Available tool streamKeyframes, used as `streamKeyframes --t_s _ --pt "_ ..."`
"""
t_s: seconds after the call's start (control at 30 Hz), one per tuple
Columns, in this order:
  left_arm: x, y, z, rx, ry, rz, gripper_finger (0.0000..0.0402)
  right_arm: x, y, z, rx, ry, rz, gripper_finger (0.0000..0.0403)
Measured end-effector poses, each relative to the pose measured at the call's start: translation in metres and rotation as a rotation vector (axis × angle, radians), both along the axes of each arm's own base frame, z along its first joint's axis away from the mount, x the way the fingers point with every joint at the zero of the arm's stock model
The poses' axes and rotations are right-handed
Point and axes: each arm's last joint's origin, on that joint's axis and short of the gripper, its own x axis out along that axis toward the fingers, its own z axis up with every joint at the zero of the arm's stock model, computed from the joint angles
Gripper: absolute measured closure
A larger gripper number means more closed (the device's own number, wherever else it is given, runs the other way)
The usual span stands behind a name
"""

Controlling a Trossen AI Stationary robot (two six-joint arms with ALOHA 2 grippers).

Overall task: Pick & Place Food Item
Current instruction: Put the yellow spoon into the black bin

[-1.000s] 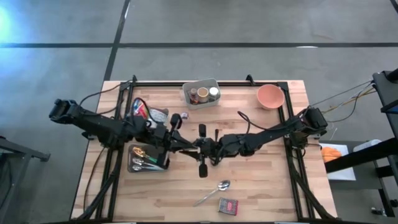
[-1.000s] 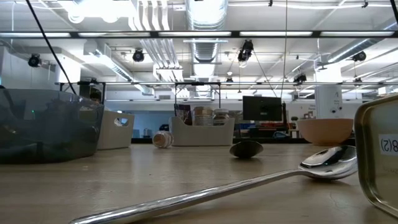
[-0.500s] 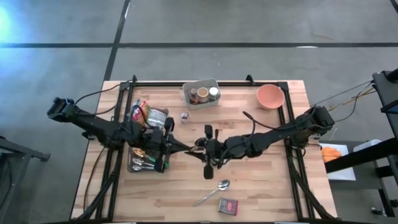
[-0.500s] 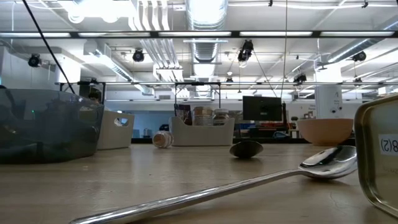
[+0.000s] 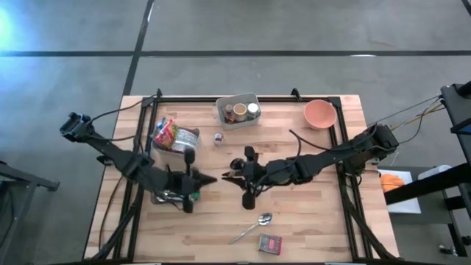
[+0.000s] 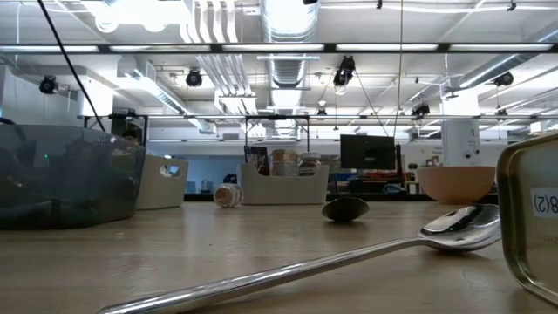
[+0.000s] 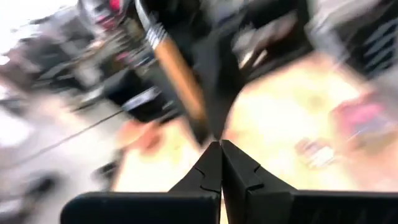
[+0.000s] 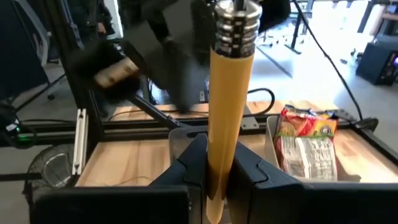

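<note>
Right claw (image 8: 216,148) clenched on a yellow stick (image 8: 224,106); left claw (image 7: 221,149) shut tight on nothing.

The stick, with a metal top, stood upright between the fingers, over the middle of the table (image 5: 309,221). It did not look like food. The snack bag (image 5: 166,135) sat in a bin (image 5: 188,138) on the left arm's side, so the left claw was nearer to it. The bag's words were too small to read. A tin (image 6: 532,218) by the spoon (image 6: 453,228) showed "(2)".

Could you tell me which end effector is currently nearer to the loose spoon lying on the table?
The right end effector is nearer, up the table from the spoon. The left end effector lies farther to the left, beside the cutlery bin.
</note>
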Motion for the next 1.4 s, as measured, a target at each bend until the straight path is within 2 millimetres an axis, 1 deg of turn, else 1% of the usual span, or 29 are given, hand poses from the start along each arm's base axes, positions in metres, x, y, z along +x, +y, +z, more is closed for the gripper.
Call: streamKeyframes --t_s 0.07,0.17,0.27,0.43,0.5,0.6,0.67,0.77,1.07,1.17,1.3,1.4 --pt "-0.001 -0.005 -0.003 0.127 0.034 0.038 0.0396 0.000 0.000 -0.001 0.022 0.008 -0.003 0.0379" --pt "0.001 -0.013 -0.008 0.288 0.073 0.011 0.0371 0.000 0.000 -0.001 0.059 0.008 -0.006 0.0379" --pt "0.002 -0.016 -0.012 0.389 0.096 -0.003 0.0327 0.000 0.000 -0.002 0.097 0.016 0.002 0.0379" --pt "0.002 -0.017 -0.013 0.507 0.115 -0.041 0.0244 0.000 0.003 -0.004 0.187 0.044 0.055 0.0379" --pt "0.002 -0.017 -0.013 0.589 0.124 -0.066 0.0214 0.000 0.003 -0.006 0.219 0.057 0.071 0.0379" --pt "0.002 -0.017 -0.014 0.731 0.147 -0.101 0.0179 0.001 0.003 -0.007 0.285 0.072 0.107 0.0379" --pt "0.004 -0.019 -0.014 0.818 0.149 -0.113 0.0164 0.001 0.003 -0.007 0.328 0.075 0.126 0.0379" --pt "0.009 -0.021 -0.014 0.964 0.157 -0.109 0.0155 0.001 0.003 -0.007 0.392 0.085 0.137 0.0379" --pt "0.022 -0.030 -0.015 1.267 0.142 -0.139 0.0153 0.002 0.000 -0.005 0.548 0.091 0.138 0.0379" --pt "0.025 -0.031 -0.013 1.351 0.137 -0.138 0.0153 0.002 0.000 -0.005 0.579 0.098 0.144 0.0379" --pt "0.027 -0.031 -0.010 1.470 0.137 -0.154 0.0153 0.004 0.002 -0.005 0.619 0.089 0.201 0.0379" --pt "0.028 -0.030 -0.009 1.505 0.142 -0.158 0.0153 0.008 0.004 -0.008 0.655 0.086 0.254 0.0379"
